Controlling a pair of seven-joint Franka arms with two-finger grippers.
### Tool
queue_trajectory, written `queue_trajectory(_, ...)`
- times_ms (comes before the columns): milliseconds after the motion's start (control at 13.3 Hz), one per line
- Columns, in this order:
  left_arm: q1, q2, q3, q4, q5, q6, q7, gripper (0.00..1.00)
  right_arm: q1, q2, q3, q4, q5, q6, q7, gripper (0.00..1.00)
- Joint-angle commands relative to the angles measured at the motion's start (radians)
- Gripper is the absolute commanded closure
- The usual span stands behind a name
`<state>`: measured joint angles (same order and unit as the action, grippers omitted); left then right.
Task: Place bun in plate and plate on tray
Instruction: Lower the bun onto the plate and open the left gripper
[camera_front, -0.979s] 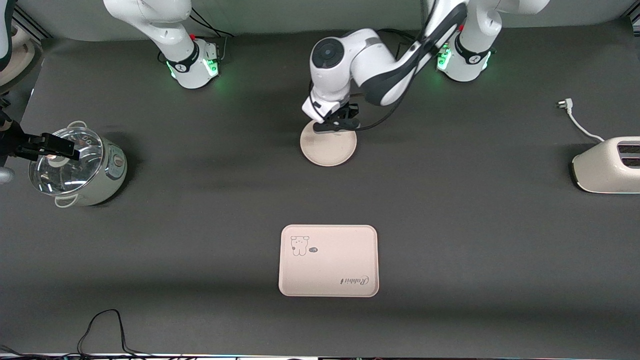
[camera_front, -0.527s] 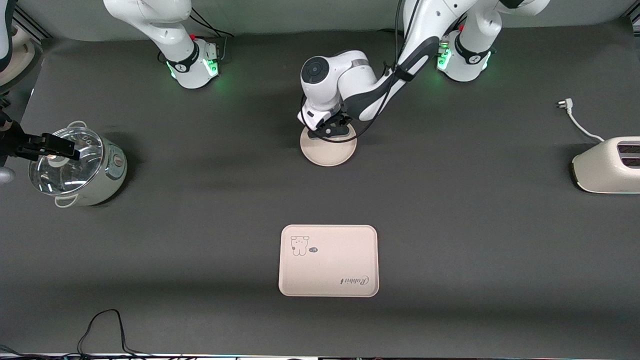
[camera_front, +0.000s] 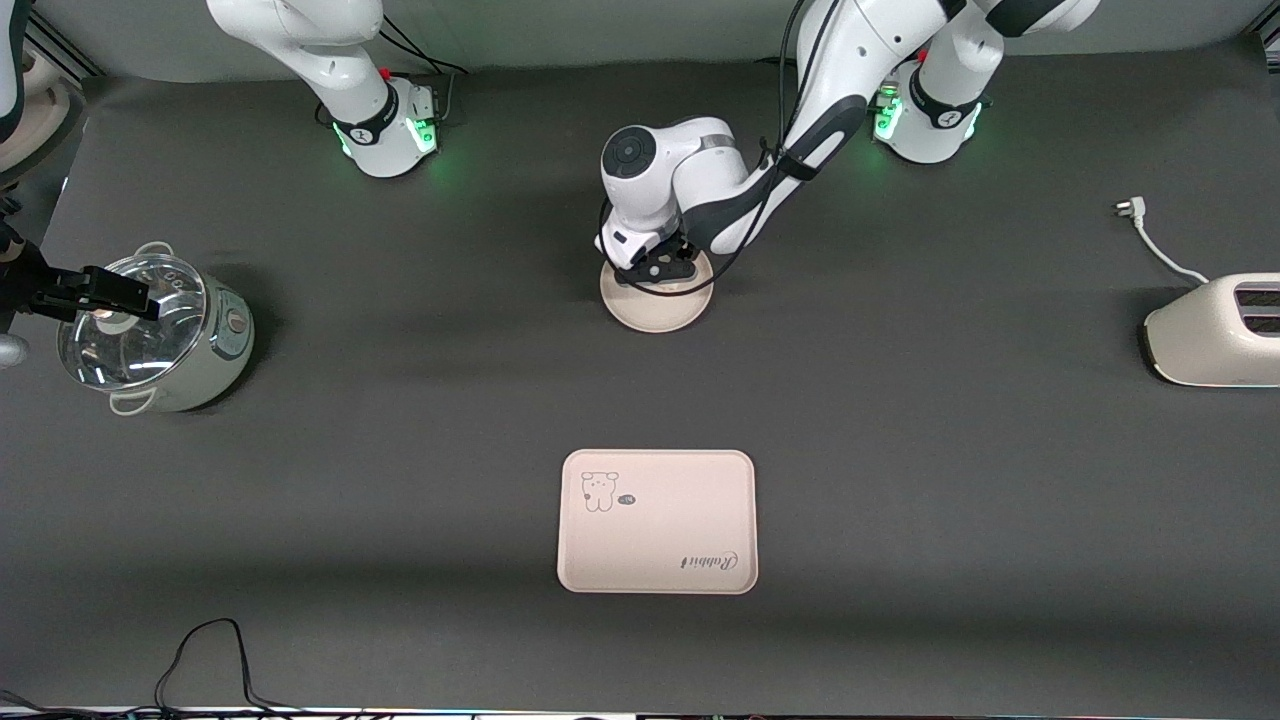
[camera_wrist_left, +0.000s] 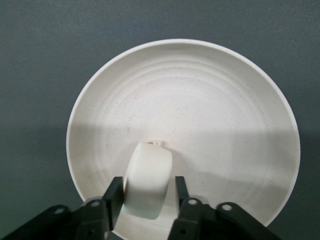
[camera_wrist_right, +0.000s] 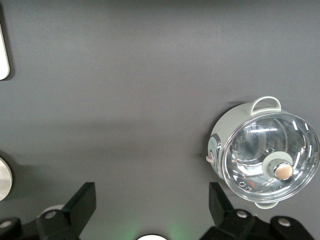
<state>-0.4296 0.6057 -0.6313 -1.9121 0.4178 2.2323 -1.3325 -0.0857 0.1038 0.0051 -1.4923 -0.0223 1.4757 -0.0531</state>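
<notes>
The bun (camera_wrist_left: 148, 181) is a small white, stubby rounded lump, smooth, with a tiny nub at its tip. The left gripper (camera_front: 660, 270) is letting go of it, its black fingers (camera_wrist_left: 114, 196) opening on its two sides, low over the plate (camera_front: 657, 305); whether the bun touches the dish cannot be told. The plate is a round, speckled cream dish with faint rings and a raised rim, resting on the dark counter (camera_front: 900, 450) midway between the two arm bases and near them.

The tray (camera_front: 657, 521), cream and rectangular with a cartoon animal and the word "Rabbit", lies nearer the front camera than the plate, well apart from it, with bare counter between them.

At the right arm's end of the counter stands a pot (camera_front: 150, 335) with a glass lid. The right gripper (camera_wrist_right: 150, 210) waits high over the counter, its fingers spread wide and holding nothing. At the left arm's end stands a white toaster (camera_front: 1215, 330) with its cord (camera_front: 1155, 245) trailing.
</notes>
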Motion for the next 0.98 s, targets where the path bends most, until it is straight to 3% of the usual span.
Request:
queue_trajectory(0,-0.012,-0.003,0.008,0.019,0.022,-0.016,-0.05,0.0,-0.003,-0.015,0.001,-0.003,0.018,0.005,0.018,0.0)
queue_trajectory(527,-0.001,-0.033,0.007,0.024,0.016,-0.048,-0.06,0.0,-0.003,-0.015,0.001,-0.006,0.018,0.005,0.018,0.0)
queue_trajectory(753,0.061,-0.067,-0.01,0.053,0.009,-0.112,-0.043,0.0,-0.002,-0.015,0.001,-0.012,0.019,0.005,0.019,0.0)
queue_trajectory(904,0.147,-0.073,-0.072,0.064,0.006,-0.12,-0.019,0.0,0.013,-0.032,0.004,-0.026,0.039,0.002,0.025,0.0)
